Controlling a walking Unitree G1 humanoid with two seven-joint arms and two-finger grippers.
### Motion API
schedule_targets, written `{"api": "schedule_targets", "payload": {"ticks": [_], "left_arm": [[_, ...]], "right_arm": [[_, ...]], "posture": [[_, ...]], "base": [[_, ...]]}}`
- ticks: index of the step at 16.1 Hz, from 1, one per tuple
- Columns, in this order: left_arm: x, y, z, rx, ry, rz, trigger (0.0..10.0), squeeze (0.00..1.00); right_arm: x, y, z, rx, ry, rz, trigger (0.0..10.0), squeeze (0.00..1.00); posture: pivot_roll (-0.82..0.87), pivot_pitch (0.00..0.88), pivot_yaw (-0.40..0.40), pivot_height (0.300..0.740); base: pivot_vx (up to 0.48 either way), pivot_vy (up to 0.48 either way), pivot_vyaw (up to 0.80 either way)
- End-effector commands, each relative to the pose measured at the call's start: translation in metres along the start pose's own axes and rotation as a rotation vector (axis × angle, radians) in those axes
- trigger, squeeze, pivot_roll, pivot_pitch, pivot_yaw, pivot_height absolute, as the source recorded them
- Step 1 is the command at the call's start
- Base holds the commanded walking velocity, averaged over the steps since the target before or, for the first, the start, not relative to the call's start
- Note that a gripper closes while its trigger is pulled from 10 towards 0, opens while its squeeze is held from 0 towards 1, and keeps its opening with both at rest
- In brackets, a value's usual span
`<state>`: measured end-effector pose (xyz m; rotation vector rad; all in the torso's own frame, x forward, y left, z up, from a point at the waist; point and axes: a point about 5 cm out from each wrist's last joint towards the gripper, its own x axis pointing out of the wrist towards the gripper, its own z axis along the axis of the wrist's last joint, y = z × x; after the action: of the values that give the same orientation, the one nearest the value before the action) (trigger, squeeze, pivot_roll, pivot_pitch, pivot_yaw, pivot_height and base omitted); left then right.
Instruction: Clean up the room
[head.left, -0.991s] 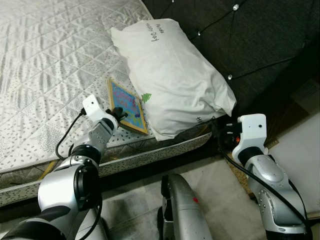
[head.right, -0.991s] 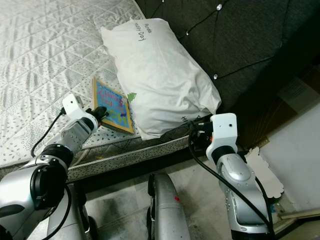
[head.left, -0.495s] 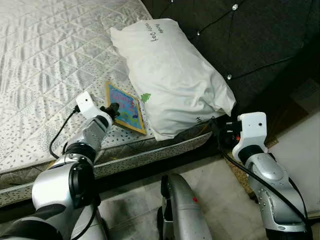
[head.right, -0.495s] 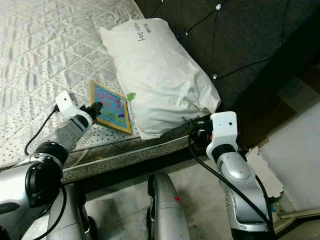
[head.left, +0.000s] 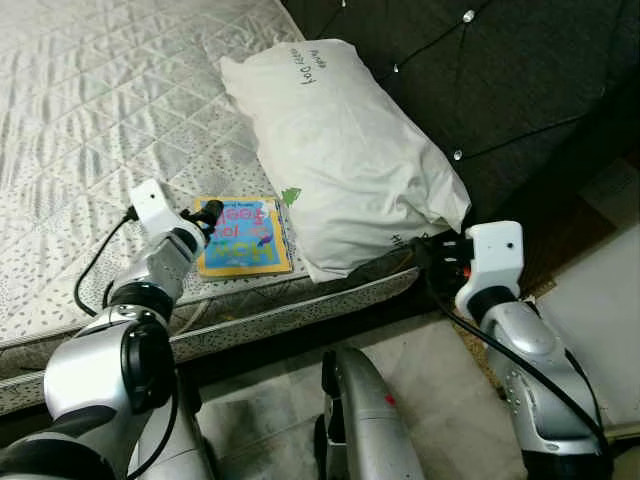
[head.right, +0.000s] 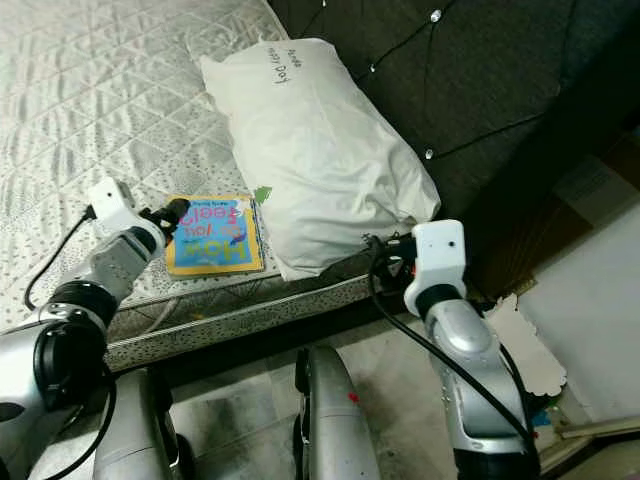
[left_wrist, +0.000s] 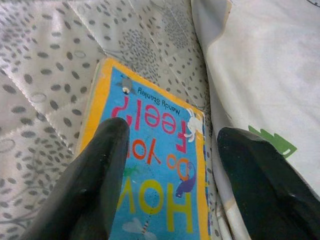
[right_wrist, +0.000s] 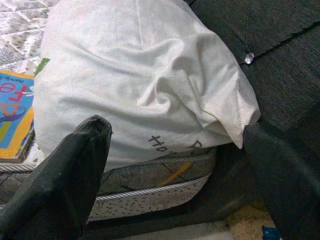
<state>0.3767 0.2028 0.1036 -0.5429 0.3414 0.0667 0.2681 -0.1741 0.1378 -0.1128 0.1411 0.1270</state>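
We record one book (head.left: 243, 236), blue with a yellow border, lying flat on the mattress (head.left: 90, 120) near its near edge, just left of the one white pillow (head.left: 345, 165) and touching or nearly touching it. The left gripper (head.left: 203, 218) sits at the book's left edge, fingers apart; in the left wrist view one finger (left_wrist: 95, 175) rests over the cover's yellow border and the other (left_wrist: 260, 175) stands beside the pillow, so the book (left_wrist: 150, 175) lies between and beneath them, not clamped. The right gripper (head.left: 430, 250) hangs near the pillow's near right corner, at the mattress edge by the dark headboard (head.left: 500, 70); in the right wrist view its fingers (right_wrist: 65, 180) are spread wide, with the pillow (right_wrist: 145, 80) beyond them and nothing held. Count: one book, one pillow, two grippers.
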Motion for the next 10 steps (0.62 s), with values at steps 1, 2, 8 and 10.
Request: {"api": "schedule_targets", "payload": {"ticks": [1,2,8,10], "left_arm": [[0.0,-0.001,-0.001,0.02,0.012,-0.003,10.0,1.0],[0.0,0.0,0.0,0.023,0.009,-0.002,10.0,1.0],[0.0,-0.006,0.024,0.06,-0.133,-0.025,10.0,1.0],[-0.004,-0.002,0.024,0.067,-0.202,-0.029,10.0,1.0]], "right_arm": [[0.002,-0.003,0.0,-0.005,-0.003,-0.016,10.0,0.0],[0.004,-0.001,-0.001,-0.001,-0.005,-0.015,10.0,0.0],[0.023,0.014,0.0,0.053,-0.045,0.0,10.0,0.0],[0.031,0.02,0.001,0.075,-0.065,0.013,10.0,0.0]], "posture": [[-0.3,0.056,-0.161,0.58],[-0.3,0.05,-0.157,0.58],[-0.24,0.0,-0.111,0.58],[-0.21,0.0,-0.095,0.58]], "base": [[0.0,0.0,0.0],[0.0,0.0,0.0],[0.0,0.0,0.0],[0.0,0.0,0.0]]}}
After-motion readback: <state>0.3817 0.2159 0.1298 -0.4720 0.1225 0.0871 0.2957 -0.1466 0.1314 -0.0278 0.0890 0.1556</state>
